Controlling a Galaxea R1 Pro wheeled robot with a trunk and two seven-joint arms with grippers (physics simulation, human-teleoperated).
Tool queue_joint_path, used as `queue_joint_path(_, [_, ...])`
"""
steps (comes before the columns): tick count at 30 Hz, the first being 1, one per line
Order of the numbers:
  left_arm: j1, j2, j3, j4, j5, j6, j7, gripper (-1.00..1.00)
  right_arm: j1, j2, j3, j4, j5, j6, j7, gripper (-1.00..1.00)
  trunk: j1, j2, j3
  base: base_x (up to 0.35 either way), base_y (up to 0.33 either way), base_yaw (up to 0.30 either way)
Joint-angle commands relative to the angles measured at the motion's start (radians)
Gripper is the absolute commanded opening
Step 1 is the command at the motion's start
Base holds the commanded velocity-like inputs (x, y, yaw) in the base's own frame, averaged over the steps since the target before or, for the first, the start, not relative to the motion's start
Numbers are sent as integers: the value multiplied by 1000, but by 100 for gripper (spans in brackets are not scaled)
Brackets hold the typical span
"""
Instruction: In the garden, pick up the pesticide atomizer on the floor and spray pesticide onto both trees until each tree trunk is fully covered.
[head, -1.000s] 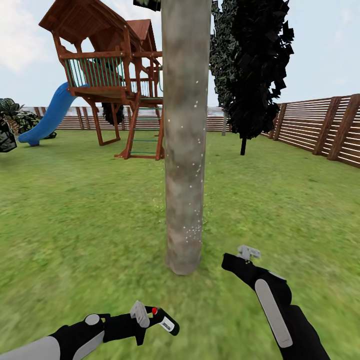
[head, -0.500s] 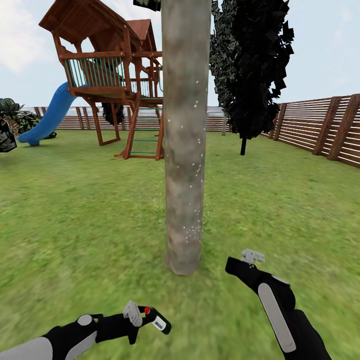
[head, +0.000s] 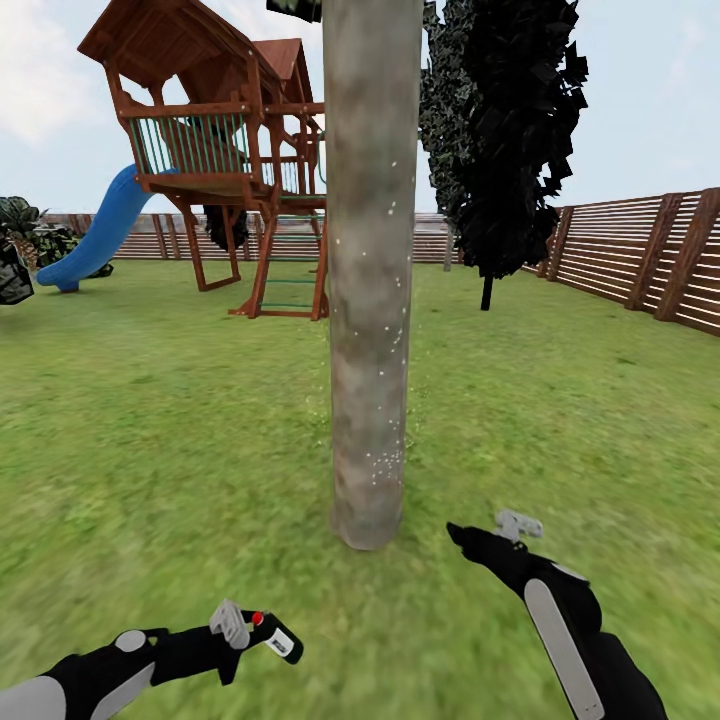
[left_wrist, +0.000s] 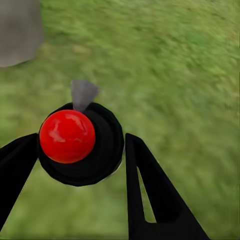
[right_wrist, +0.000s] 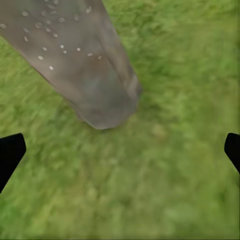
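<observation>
A thick mottled grey-brown tree trunk (head: 370, 300) rises from the lawn straight ahead, dotted with white pesticide specks (head: 385, 462). My left gripper (head: 240, 628) is low at the left, shut on the pesticide atomizer (head: 272, 636), a small black body with a red button and a white label on its side. In the left wrist view the red button (left_wrist: 67, 136) sits between the dark fingers (left_wrist: 150, 190), with the trunk base (left_wrist: 17, 30) beyond. My right gripper (head: 518, 524) hangs open to the right of the trunk base. The right wrist view looks onto the speckled trunk (right_wrist: 80, 55).
A wooden play tower (head: 220, 150) with a blue slide (head: 100, 235) stands behind the trunk to the left. A thin-trunked black-leaved tree (head: 510, 130) is at the back right. A brown slatted fence (head: 650, 255) runs along the right side. Lawn surrounds the trunk.
My left arm has drawn back to the lower left, carrying the atomizer away from the trunk. The right gripper has shifted slightly right and down.
</observation>
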Motion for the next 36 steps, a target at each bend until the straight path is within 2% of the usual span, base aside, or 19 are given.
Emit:
queue_joint_path(1, [-1,2,-8,-1,9,-5,1,-100,0,-1,2,-1,-10,2,-11,100,0,0,-1,0,0,0])
queue_joint_path(3, [-2,4,-6,1,14,-5,1,-100,0,-1,3,-1,-8,2,-13,100,0,0,-1,0,0,0])
queue_joint_path(6, [-2,7,-5,58,52,-5,4,-100,8,-1,2,10,19,-6,-49,100,0,0,-1,0,0,0])
queue_joint_path(8, [-3,7,-4,110,81,-5,5,-100,45,-2,-8,25,34,-58,-67,100,0,0,-1,0,0,0])
queue_joint_path(10, [-3,8,-4,151,94,-6,7,-100,68,-3,-21,37,39,-93,-72,100,0,0,-1,0,0,0])
queue_joint_path(13, [-2,9,-4,208,116,-14,36,-100,87,-26,-37,78,41,-122,-75,100,0,0,-1,0,0,0])
queue_joint_path(16, [-2,9,-4,239,123,-17,56,-100,102,-44,-43,139,41,-204,-73,100,0,0,-1,0,0,0])
queue_joint_path(22, [-1,9,-4,267,157,-20,79,-100,114,-53,-46,214,41,-257,-71,100,0,0,-1,0,0,0])
queue_joint_path(27, [-1,10,-4,268,161,-21,80,-100,114,-56,-46,222,42,-259,-71,100,0,0,-1,0,0,0])
queue_joint_path(31, [-1,10,-4,269,162,-20,80,-100,115,-75,-45,245,41,-261,-70,100,0,0,-1,0,0,0])
queue_joint_path(36, [7,8,-4,297,163,-20,80,-100,138,-83,-46,281,41,-312,-67,100,0,0,-1,0,0,0])
